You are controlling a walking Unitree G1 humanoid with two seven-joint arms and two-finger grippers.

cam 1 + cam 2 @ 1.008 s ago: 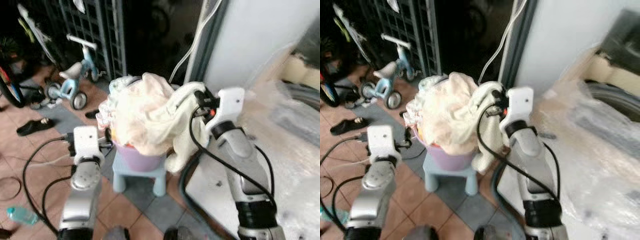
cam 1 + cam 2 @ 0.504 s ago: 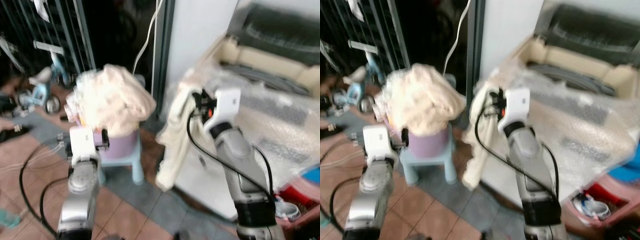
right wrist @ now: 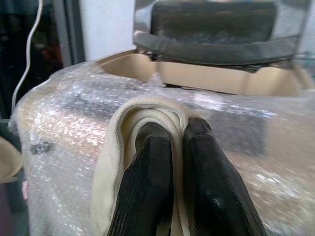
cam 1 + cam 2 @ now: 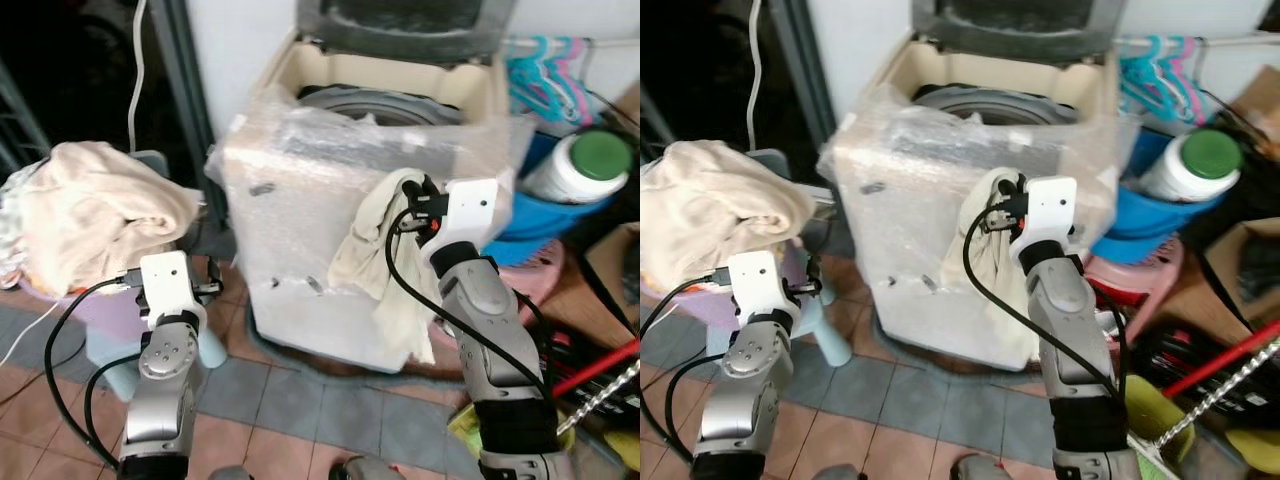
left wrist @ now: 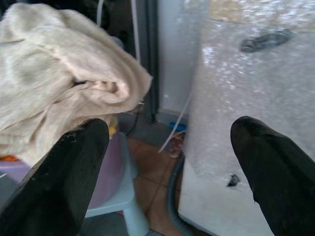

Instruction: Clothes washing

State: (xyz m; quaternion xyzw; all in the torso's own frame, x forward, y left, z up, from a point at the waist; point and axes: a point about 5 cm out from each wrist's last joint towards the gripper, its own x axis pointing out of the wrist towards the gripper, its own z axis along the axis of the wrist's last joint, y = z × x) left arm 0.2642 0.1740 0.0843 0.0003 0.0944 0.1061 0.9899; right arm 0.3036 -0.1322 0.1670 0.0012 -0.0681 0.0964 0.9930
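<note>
A top-loading washing machine [image 4: 300, 230] wrapped in bubble wrap stands straight ahead with its lid up. My right gripper [image 4: 418, 200] is raised in front of its upper front edge, shut on a cream cloth [image 4: 375, 255] that hangs down the machine's front. In the right wrist view the cloth [image 3: 113, 147] is folded over the closed black fingers [image 3: 147, 187]. At the left, a pile of cream clothes [image 4: 90, 215] fills a purple basket [image 4: 55, 297] on a pale blue stool [image 4: 105, 350]. My left gripper [image 5: 167, 162] stands open and empty, low between the basket and the machine.
To the right of the machine are a blue tub [image 4: 540, 215] holding a white bottle with a green cap [image 4: 580, 165], teal hangers [image 4: 540, 75], a pink basin [image 4: 545, 275] and a red rod [image 4: 590, 370]. Tiled floor lies in front. A dark doorway is at the back left.
The camera has swung right, from the clothes pile to the washing machine. My right gripper has carried the cream cloth off the pile to the machine's front. The left arm stays low.
</note>
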